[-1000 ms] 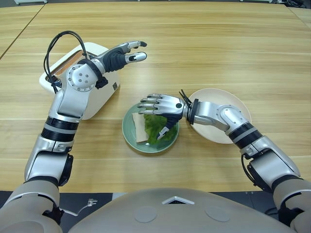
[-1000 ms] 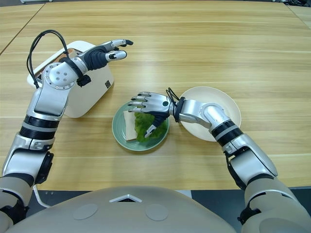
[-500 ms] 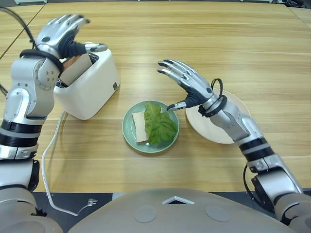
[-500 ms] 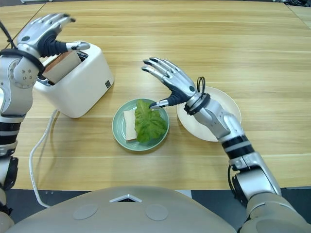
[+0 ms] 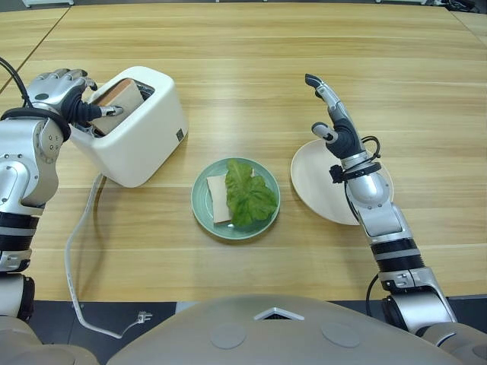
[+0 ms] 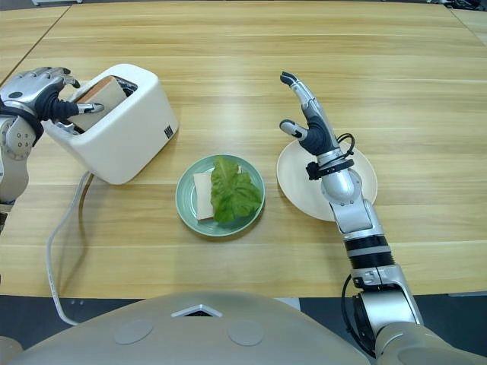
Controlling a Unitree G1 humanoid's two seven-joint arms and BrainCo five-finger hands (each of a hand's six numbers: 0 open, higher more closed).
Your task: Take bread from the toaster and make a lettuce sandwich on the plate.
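Observation:
A white toaster (image 5: 148, 141) stands at the left with a brown bread slice (image 5: 124, 95) sticking out of its slot. My left hand (image 5: 65, 95) is at the slot's left end, fingers still open around that slice. On the green plate (image 5: 199, 209) in front of me lies a pale bread slice (image 5: 218, 199) with a lettuce leaf (image 5: 248, 196) partly over it. My right hand (image 5: 336, 125) is raised above the far edge of the empty cream plate (image 5: 323, 194), fingers spread and holding nothing.
The toaster's white cable (image 5: 76, 236) loops over the table's near left and ends in a plug (image 5: 142, 315) by the front edge. Bare wooden tabletop (image 5: 304, 46) stretches behind both plates.
My right hand has lifted off the lettuce and drawn back to the right, above the cream plate. My left hand has come down onto the bread in the toaster but is still open.

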